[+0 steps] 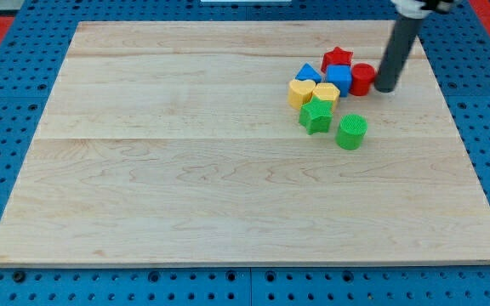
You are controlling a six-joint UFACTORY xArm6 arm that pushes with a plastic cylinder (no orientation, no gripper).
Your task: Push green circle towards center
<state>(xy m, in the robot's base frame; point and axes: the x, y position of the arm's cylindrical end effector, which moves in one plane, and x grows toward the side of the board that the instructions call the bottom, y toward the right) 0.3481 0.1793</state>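
The green circle [351, 132] is a short green cylinder standing right of the board's centre, just right of a green star [316, 116]. My tip [385, 87] is at the end of the dark rod that comes down from the view's top right. It sits above and to the right of the green circle, apart from it, and right beside a red cylinder [362, 79].
A cluster sits above the green circle: a red star [337, 59], a blue cube [339, 78], a blue triangle [308, 73], a yellow heart [300, 90] and a yellow block [326, 93]. All lie on the wooden board [185, 170], set on a blue pegboard.
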